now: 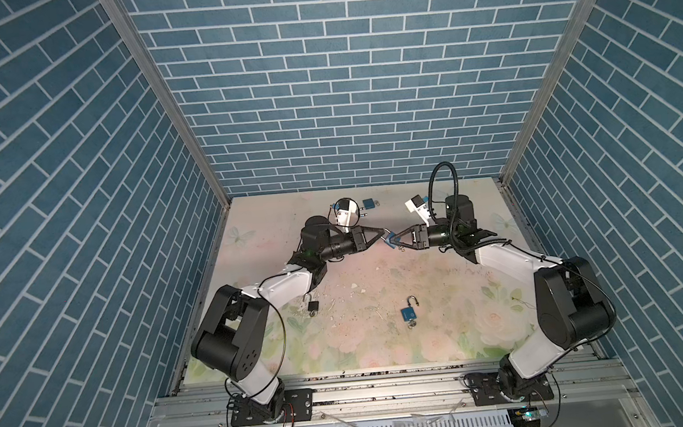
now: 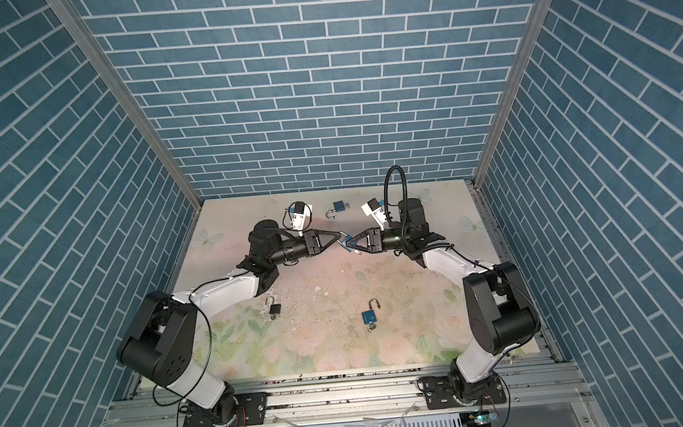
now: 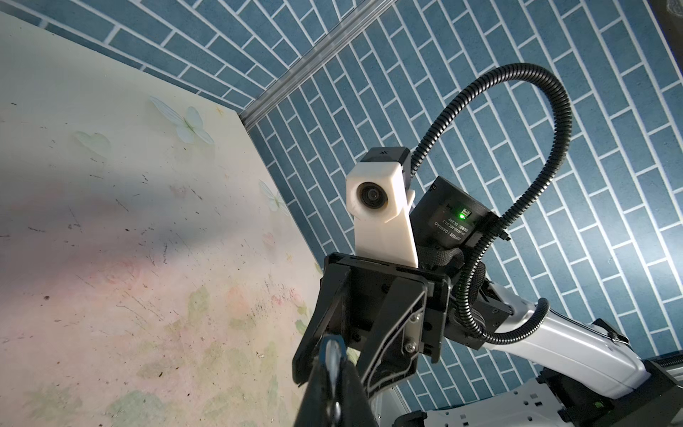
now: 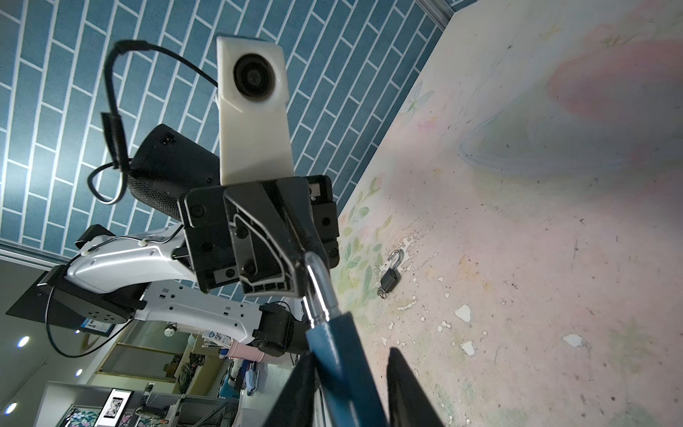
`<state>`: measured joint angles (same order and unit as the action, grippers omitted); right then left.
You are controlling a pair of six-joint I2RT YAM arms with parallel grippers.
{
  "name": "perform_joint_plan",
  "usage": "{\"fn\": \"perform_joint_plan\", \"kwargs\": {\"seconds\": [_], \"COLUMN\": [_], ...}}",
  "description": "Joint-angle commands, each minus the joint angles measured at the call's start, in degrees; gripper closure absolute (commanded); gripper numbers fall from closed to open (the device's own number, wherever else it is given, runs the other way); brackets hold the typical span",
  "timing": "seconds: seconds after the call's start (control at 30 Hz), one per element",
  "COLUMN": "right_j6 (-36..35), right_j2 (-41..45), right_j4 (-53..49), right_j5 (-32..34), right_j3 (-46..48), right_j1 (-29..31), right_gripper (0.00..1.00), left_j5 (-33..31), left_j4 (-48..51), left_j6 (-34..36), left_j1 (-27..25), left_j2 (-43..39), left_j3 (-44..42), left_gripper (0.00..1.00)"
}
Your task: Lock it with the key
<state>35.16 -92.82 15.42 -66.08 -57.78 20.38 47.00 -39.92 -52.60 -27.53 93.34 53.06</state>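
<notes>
Blue brick walls (image 1: 322,99) and a floral table (image 1: 377,270) were noted around the rig, and both arms were met in mid-air over its far middle

At the tips, the left gripper (image 1: 384,233) was seen clamped tight on the silver shackle (image 4: 318,284) of the blue padlock (image 4: 343,355). The right gripper (image 1: 393,243) was seen with jaws apart around the blue body, and a gap was visible beside one finger (image 4: 406,388) in the right wrist view. The lock was therefore judged to be carried by the shackle pinch alone. No key could be made out. A small dangling bit (image 1: 401,248) was seen under the body, too small to be called

Risks judged:
- the body could be swung or spun about the shackle while unsupported, and keyway alignment would be lost
- a smooth round shackle could be slipped out of a two-point pinch, and the lock would be dropped to the table
- whether the shackle was seated home could not be told, so a key turn could be wasted

Further out, a black padlock (image 1: 313,306) and a second blue one (image 1: 409,313) were seen open-shackled on the near table, and a third (image 1: 368,204) at the back. All were well apart, so no snag was expected from them
</notes>
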Motion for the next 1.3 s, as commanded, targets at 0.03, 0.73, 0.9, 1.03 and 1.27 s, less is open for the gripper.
{"fn": "perform_joint_plan", "kwargs": {"seconds": [0.03,0.73,0.9,1.03,1.27], "right_j6": [1.5,18.6,25.0,28.4,30.9], "right_j2": [-1.1,3.0,4.0,5.4,6.5], "right_j4": [3.5,28.6,38.4,42.1,45.0], "right_j5": [1.4,9.2,13.0,16.1,20.7], "right_j3": [1.2,14.0,17.7,20.5,22.8], "right_j1": [-0.7,-1.7,-1.7,-1.7,0.6], "right_gripper": [0.64,0.58,0.57,0.58,0.58], "left_j5": [1.9,1.5,1.4,1.3,1.2], "left_j4": [-2.0,0.3,-0.5,-2.2,-6.2], "left_j6": [-0.3,0.1,-0.2,-1.4,-4.3], "left_j1": [1.0,3.0,3.1,3.0,3.1], "left_j2": [-0.5,-2.8,-2.4,-1.7,-0.2], "left_j3": [0.5,0.1,-0.1,-0.2,-0.3], "left_gripper": [1.00,1.00,1.00,1.00,1.00]}}
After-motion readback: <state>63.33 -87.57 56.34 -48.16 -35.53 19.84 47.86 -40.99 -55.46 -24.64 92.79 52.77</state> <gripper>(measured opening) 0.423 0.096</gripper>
